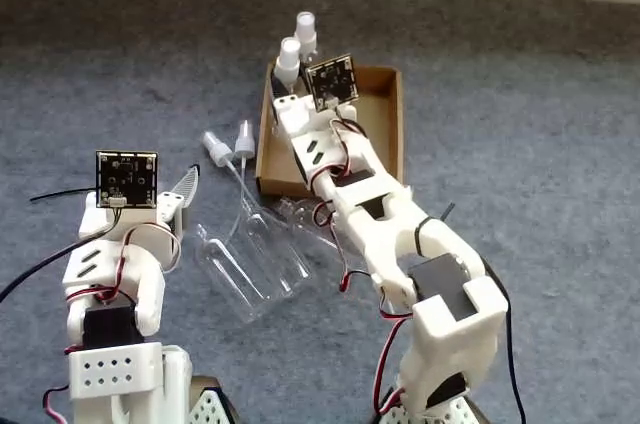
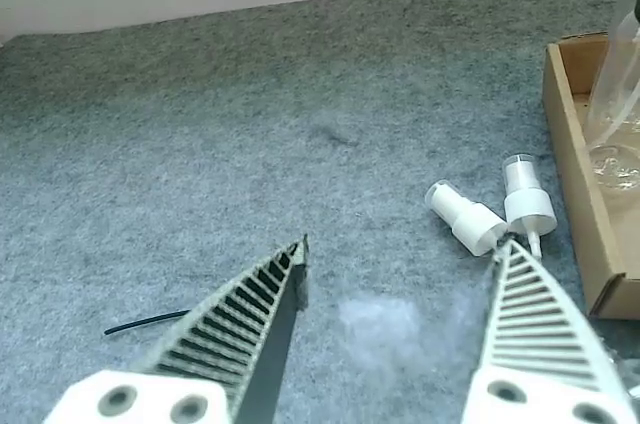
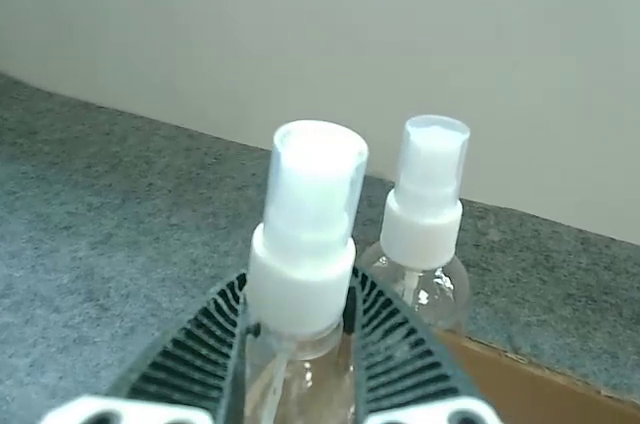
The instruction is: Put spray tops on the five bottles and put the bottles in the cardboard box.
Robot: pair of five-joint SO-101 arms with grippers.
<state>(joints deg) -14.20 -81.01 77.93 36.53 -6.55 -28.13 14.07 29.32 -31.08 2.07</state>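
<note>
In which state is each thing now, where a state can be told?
Held bottle: upright, top on.
Second bottle: upright, top on.
Right gripper: shut on held bottle.
Left gripper: open, empty.
Two loose spray tops: lying on carpet.
Bare bottles: lying down, no tops.
Cardboard box: open.

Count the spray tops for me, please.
4 spray tops: one on the bottle in the right tool, one on a bottle beside it, two loose on the carpet. Another may be hidden.

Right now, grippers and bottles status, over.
Right gripper shut on capped bottle at cardboard box, second capped bottle beside. Left gripper open near two loose spray tops. Uncapped bottles lie on carpet.
</note>
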